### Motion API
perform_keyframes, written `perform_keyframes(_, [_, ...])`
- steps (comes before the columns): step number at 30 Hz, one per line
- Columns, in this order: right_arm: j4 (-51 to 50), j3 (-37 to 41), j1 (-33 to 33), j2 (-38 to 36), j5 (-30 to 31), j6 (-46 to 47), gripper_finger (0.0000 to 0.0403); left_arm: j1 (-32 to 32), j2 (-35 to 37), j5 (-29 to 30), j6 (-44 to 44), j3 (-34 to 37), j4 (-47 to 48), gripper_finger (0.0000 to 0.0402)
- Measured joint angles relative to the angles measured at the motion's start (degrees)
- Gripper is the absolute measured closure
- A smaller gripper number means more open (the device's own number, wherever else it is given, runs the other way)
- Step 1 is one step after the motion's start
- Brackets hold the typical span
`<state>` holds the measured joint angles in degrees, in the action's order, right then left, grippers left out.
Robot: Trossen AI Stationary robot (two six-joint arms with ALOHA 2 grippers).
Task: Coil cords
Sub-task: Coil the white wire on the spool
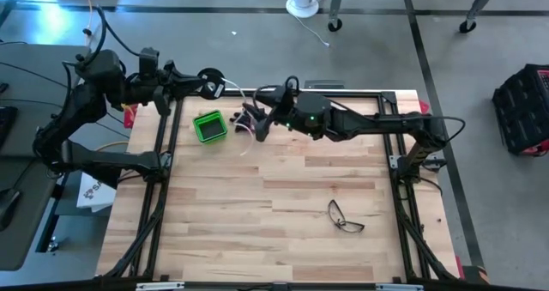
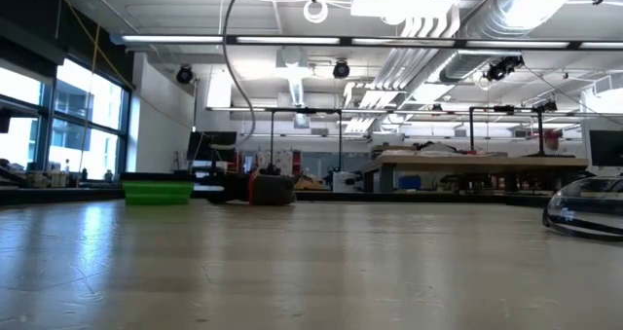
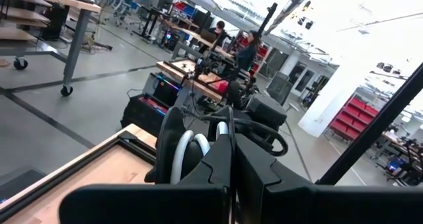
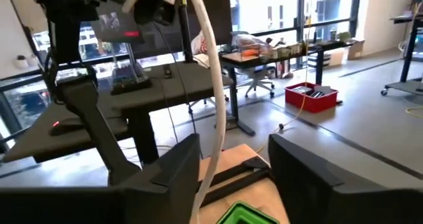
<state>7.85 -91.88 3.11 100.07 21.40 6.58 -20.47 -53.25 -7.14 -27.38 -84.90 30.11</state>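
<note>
The small round black reel [image 1: 210, 78] with a white mark is at the table's far left, in my left gripper [image 1: 204, 83], which is shut on it; in the left wrist view the reel [image 3: 170, 148] shows edge-on with white cord turns [image 3: 188, 151] on it. The thin white cord [image 1: 236, 91] runs from the reel toward my right gripper [image 1: 257, 124]. In the right wrist view the cord [image 4: 210, 118] comes down between the open fingers of my right gripper [image 4: 234, 148], close beside one finger [image 4: 178, 164]. My left gripper is shut on the reel [image 3: 198, 161] and holds it lifted clear above the table's far left corner. Its own fingers [image 3: 218, 174] hide the place of contact, so the part held cannot be told. Whether my right gripper touches the cord, I cannot tell.
A small green box [image 1: 209, 125] stands on the table below the reel, left of my right gripper; it also shows in the low view [image 2: 156, 189]. A pair of glasses [image 1: 346, 218] lies at the near right. Black frame rails [image 1: 163, 154] run along the table's sides.
</note>
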Motion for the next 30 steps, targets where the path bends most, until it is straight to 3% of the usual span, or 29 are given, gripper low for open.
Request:
perform_keyframes(6, [0.03,0.00,0.47,0.40,-3.86,2.86,0.0257,0.00,-0.05,0.01,0.00,0.00,-0.01,0.0401])
perform_keyframes(19, [-0.04,0.00,0.42,1.07,-2.25,1.64,0.0265,0.00,-0.27,0.46,-0.30,0.00,0.07,0.0401])
perform_keyframes(30, [-0.33,0.00,0.42,1.03,-2.05,0.89,0.0343,0.00,-0.61,1.03,-0.93,0.02,0.09,0.0401])
